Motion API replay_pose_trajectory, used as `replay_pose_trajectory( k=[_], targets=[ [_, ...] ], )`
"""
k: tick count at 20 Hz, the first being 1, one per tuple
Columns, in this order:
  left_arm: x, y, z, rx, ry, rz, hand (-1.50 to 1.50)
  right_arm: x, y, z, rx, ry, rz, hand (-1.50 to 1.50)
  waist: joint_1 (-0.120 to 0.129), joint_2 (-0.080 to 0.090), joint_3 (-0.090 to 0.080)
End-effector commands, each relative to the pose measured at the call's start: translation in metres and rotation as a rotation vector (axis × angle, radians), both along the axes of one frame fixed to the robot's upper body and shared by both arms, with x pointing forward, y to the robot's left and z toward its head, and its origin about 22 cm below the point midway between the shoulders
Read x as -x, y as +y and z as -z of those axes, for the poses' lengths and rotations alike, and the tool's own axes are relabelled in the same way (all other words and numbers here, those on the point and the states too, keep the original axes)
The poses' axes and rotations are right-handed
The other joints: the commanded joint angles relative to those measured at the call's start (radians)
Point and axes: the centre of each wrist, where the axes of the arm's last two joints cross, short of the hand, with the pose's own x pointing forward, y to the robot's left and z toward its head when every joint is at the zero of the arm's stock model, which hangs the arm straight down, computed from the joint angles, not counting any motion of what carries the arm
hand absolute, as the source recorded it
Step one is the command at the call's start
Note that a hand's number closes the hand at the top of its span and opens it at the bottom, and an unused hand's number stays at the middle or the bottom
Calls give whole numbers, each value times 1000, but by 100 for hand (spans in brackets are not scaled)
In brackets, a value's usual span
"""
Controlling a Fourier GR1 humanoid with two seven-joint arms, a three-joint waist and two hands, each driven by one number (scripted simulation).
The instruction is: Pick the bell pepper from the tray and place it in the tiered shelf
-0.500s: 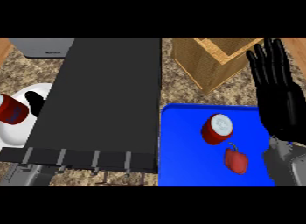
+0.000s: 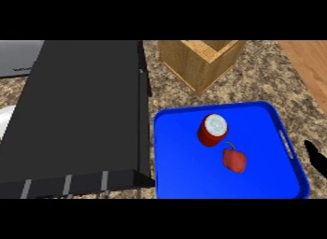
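The red bell pepper (image 2: 235, 159) lies on the blue tray (image 2: 187, 177), right of its middle, with a red can (image 2: 212, 129) standing upright just behind it. The black tiered shelf (image 2: 76, 116) fills the left half of the counter, and its right edge runs close beside the tray. Of my right hand (image 2: 321, 162) only straight black fingers show at the right edge, just outside the tray's right rim and apart from the pepper. Nothing is held in them. My left hand is out of view.
A wooden box (image 2: 201, 63), open at the top, stands behind the tray. A white plate (image 2: 2, 119) with a red thing on it peeks out at the left edge beside the shelf. A grey appliance (image 2: 11, 58) sits at the back left.
My right hand has dropped from high above the tray's right side to the lower right edge, mostly out of view. The left forearm at the bottom left no longer shows.
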Motion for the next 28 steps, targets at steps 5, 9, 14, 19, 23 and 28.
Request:
replay_pose_trajectory(
  k=[5, 9, 14, 19, 23, 28],
  targets=[
    [29, -12, 22, -73, 42, 124, 0, 106, 66, 18, 36, -84, 236, -150, 99, -7, 4],
    [32, -41, 25, -72, 13, 151, 0, 109, 95, -13, 76, -84, 141, -150, 135, 0, 3],
    [29, -28, 20, -72, 10, 172, 0, 127, 125, -30, 11, 126, 17, -150, 160, 9, 0],
    [18, -28, 11, -92, -18, 191, 0, 166, 80, -19, 230, 515, 110, -150, 193, 44, -9],
    [14, -31, 5, -90, -35, 223, 0, 188, 75, -24, 291, 742, 205, -150, 201, 48, -10],
    [16, -40, 9, -89, -23, 252, 0, 156, 87, -47, 294, 804, 253, -150, 242, 44, -6]
  ],
)
